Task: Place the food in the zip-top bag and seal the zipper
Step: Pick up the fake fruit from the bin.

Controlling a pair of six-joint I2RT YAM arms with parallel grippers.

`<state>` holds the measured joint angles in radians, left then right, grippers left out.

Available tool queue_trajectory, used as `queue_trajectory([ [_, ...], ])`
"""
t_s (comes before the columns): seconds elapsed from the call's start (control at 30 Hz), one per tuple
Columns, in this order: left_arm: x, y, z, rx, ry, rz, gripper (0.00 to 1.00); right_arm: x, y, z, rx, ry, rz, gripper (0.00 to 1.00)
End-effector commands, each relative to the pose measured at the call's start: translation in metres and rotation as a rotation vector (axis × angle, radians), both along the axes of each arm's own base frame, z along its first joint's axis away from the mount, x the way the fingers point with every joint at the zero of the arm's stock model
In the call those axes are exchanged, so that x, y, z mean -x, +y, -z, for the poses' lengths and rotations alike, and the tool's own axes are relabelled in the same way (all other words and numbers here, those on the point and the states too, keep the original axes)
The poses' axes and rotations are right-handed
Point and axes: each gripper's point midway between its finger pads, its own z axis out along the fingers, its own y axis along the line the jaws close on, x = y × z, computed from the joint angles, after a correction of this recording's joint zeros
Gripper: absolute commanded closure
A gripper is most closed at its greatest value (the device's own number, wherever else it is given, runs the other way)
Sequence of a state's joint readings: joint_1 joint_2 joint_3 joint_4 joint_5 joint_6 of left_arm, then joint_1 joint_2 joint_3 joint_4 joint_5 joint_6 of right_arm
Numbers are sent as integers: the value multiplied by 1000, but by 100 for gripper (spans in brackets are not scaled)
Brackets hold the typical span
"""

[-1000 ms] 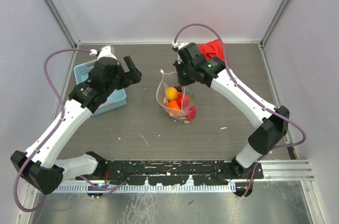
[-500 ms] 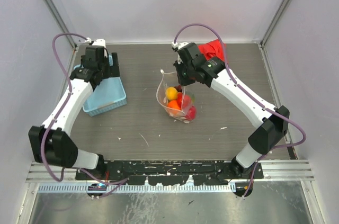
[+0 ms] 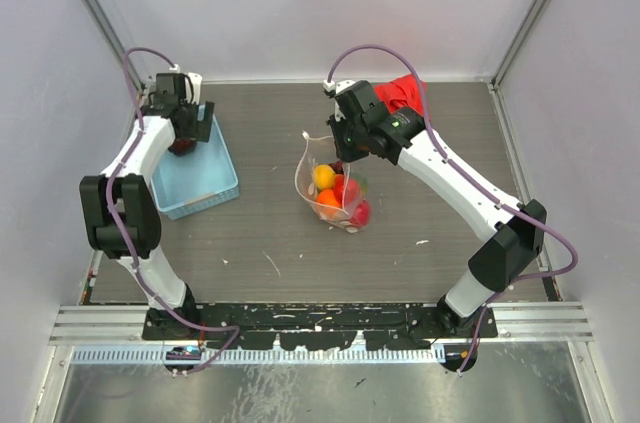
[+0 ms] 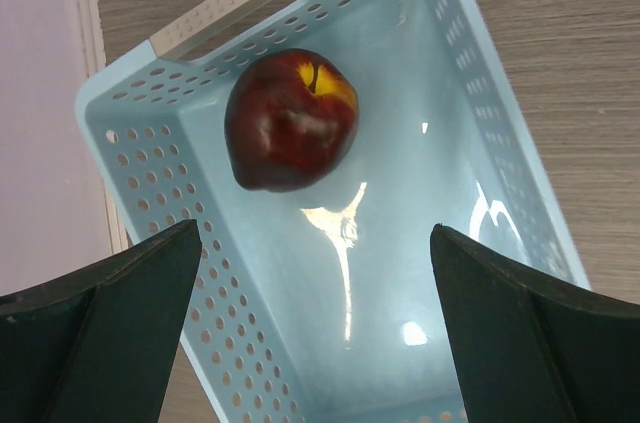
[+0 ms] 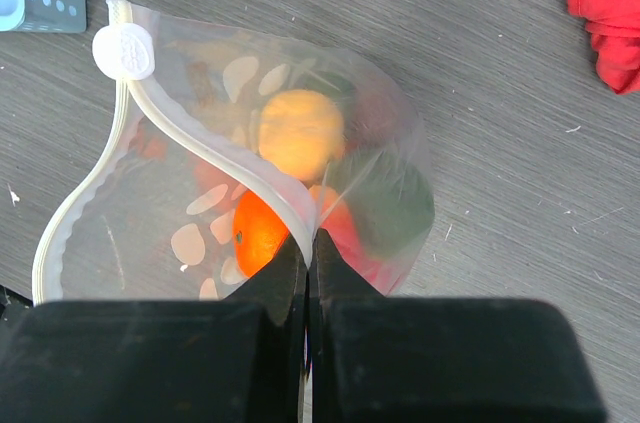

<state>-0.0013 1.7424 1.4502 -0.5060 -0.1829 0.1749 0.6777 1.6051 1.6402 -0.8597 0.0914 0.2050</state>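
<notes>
The clear dotted zip-top bag (image 3: 335, 191) stands mouth open at the table's middle. It holds yellow (image 5: 300, 133), orange (image 5: 260, 235), red and green (image 5: 396, 211) toy fruits. My right gripper (image 3: 340, 158) is shut on the bag's zipper strip (image 5: 200, 145) and holds that edge up; its jaws (image 5: 308, 243) pinch the strip. My left gripper (image 3: 186, 133) is open over the light blue basket (image 3: 226, 186) at the far left. A dark red fruit with a yellow patch (image 4: 290, 121) lies in the basket's far corner, ahead of the open fingers (image 4: 110, 333) and not touched by them.
A red cloth (image 3: 403, 91) lies at the back behind the right wrist, also in the right wrist view (image 5: 608, 13). The basket (image 4: 480, 143) holds nothing else that shows. Enclosure walls stand close on the left, the back and the right.
My left arm has swung from the basket's right edge further left and down and now hangs over the basket with its gripper open. The right gripper and the bag have not moved.
</notes>
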Motion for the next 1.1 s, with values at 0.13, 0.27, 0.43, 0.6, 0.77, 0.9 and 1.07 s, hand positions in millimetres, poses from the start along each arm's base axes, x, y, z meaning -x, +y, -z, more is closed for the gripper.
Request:
queue_trajectory([
  [0.13,-43,22,-1,-47,-42,47,2,-2,5,-20,-46,-59,-19,100],
  [0.27,-53,21,14,-42,-10,65,2,-2,6,-18,-44,-52,-20,100],
  [0.43,-64,24,33,-41,29,69,2,-3,6,-17,-40,-49,-20,100],
  [0.6,-70,23,51,-27,69,66,0,-2,6,-14,-32,-38,-20,100],
  [0.77,-71,26,65,-36,100,59,2,-2,5,-13,-27,-36,-16,100],
  [0.9,-71,27,74,-33,117,54,4,-2,6,-12,-27,-32,-16,100],
  [1.07,-68,26,85,-20,146,51,7,-2,5,-12,-25,-31,-13,100],
])
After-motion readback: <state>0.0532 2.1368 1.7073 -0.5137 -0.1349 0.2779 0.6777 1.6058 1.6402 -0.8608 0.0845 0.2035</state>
